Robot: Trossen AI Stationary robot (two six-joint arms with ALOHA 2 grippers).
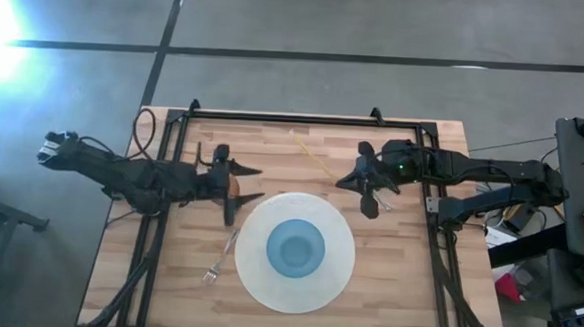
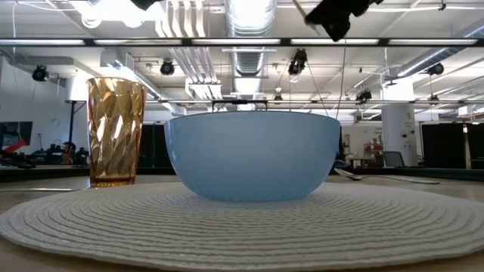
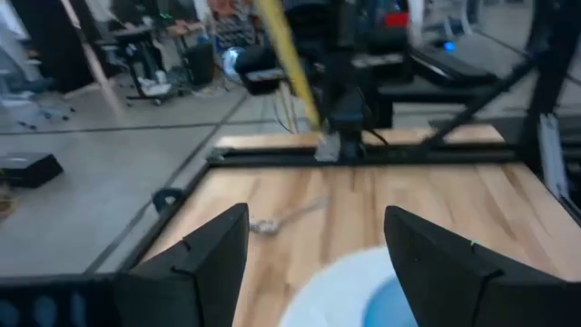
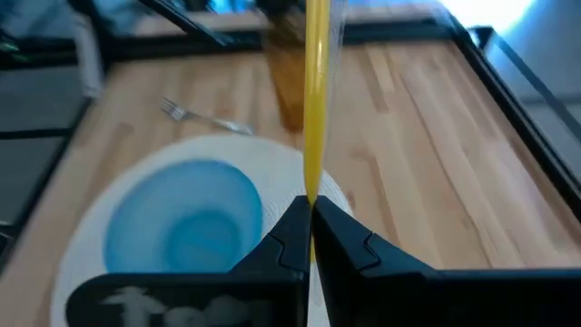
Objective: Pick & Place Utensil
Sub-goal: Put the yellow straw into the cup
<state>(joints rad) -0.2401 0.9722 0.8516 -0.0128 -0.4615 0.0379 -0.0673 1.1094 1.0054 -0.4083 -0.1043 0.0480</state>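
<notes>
The right claw is pinched tight on a yellow stick, probably a chopstick. In the right wrist view the stick runs straight up from between the closed fingertips toward the top of the frame. From overhead, the right claw sits right of center in the upper half of the tabletop, and the yellow stick shows as a thin diagonal line going up and left from it, so the utensil is sticking out in front of the claw.

The left claw is left of center, fingers spread wide apart with nothing between them, just up and left of the round white placemat. The amber cup sits right at that claw; I can't tell if they touch.

The blue bowl sits in the middle of the placemat, lower center of the frame. A fork lies on the wood just left of the mat. A spoon lies by the right claw, upper right of the mat.
</notes>
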